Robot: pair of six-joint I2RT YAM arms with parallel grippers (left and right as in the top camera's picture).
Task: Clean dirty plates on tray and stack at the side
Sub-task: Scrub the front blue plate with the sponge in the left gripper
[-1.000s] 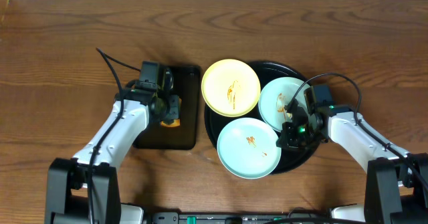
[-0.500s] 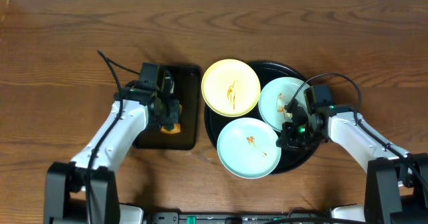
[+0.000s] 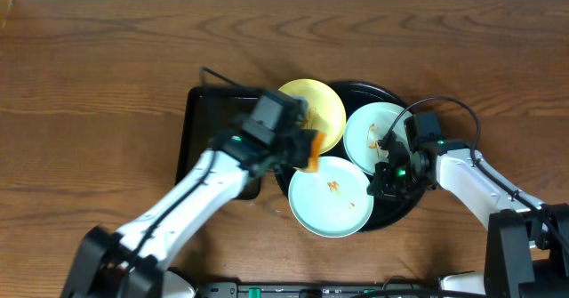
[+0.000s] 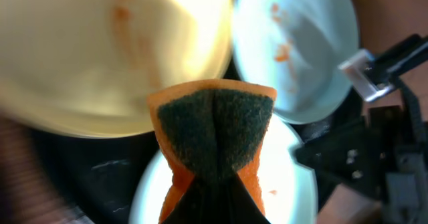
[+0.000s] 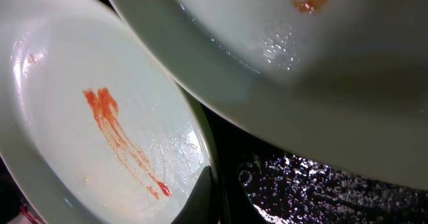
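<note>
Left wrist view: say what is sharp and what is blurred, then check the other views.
Left wrist: sponge sharp, yellow plate blurred and overexposed. Overhead: left arm blurred, the rest crisp. Right wrist: bright glints on the glossy tray.

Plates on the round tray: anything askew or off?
Yes. The yellow plate and the front mint plate both hang past the tray rim on its left and front sides respectively, and the two mint plates' rims overlap. All three carry orange smears, the right mint plate included. Nothing looks spilled or broken.

Three smeared plates lie flat on the glossy black tray. The yellow plate is just beyond the left gripper, and the mint-blue plates flank the right gripper.
</note>
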